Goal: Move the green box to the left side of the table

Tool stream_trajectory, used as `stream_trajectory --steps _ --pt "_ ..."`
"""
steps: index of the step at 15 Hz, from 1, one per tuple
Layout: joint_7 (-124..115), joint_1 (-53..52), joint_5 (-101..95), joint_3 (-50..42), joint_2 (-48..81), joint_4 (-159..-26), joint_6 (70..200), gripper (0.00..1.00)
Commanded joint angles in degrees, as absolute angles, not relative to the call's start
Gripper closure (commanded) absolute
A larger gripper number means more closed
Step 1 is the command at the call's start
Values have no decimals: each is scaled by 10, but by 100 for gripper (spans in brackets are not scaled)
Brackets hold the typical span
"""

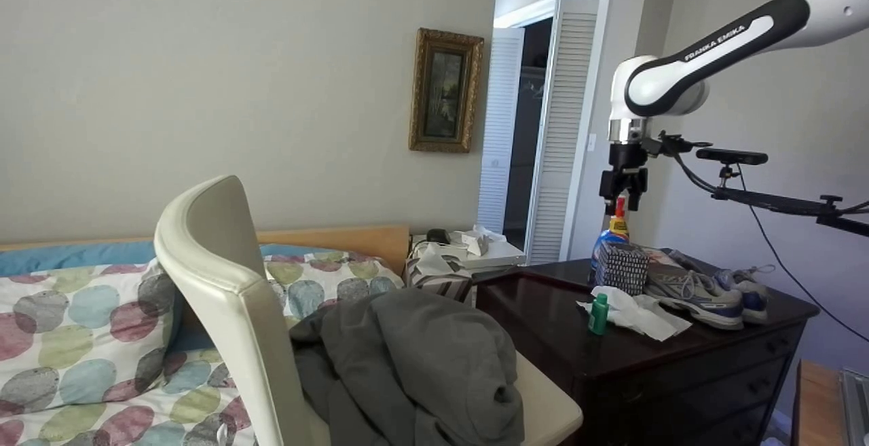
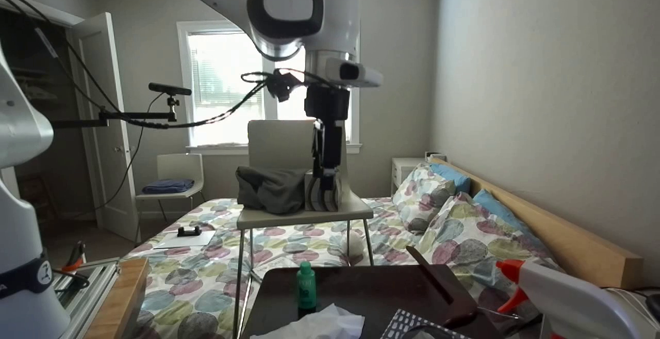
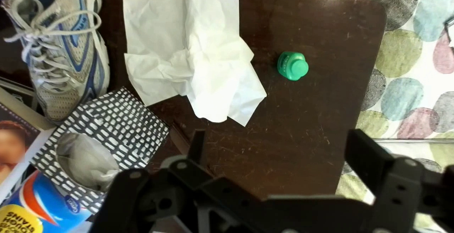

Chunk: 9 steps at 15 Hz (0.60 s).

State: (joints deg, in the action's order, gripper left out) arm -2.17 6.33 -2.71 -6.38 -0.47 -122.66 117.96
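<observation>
Green bottle (image 3: 293, 65) stands upright on the table (image 3: 326, 31), 12 o'clock from the gripper (image 3: 275, 144) in the wrist view; jaws spread wide, hanging well above the top. Clutter, clocked from the bottle: white cloth (image 3: 220, 55) just beside at 9, shoe (image 3: 67, 55) past it, patterned box (image 3: 124, 126) and spray (image 3: 39, 204) at 8. Chair (image 1: 210, 256) blocks part of the table front in an exterior view. Wrist view reads "TOUGH STAINS" on the spray; an exterior view, "FRANKA EMIKA" on the arm (image 1: 719, 45); bottle print I can't make out. Red nozzle (image 2: 510, 269) shows in both exterior views, not from the wrist. Window (image 2: 227, 91) only in an exterior view.
</observation>
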Motion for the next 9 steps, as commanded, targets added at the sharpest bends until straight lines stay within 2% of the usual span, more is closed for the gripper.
stream_trajectory --steps 1,6,9 --pt "-44 52 -14 -51 48 -1232 1237 0" --pt "-69 40 8 -38 110 -1231 1225 0" --pt "-64 40 -9 -42 102 -1235 1231 0"
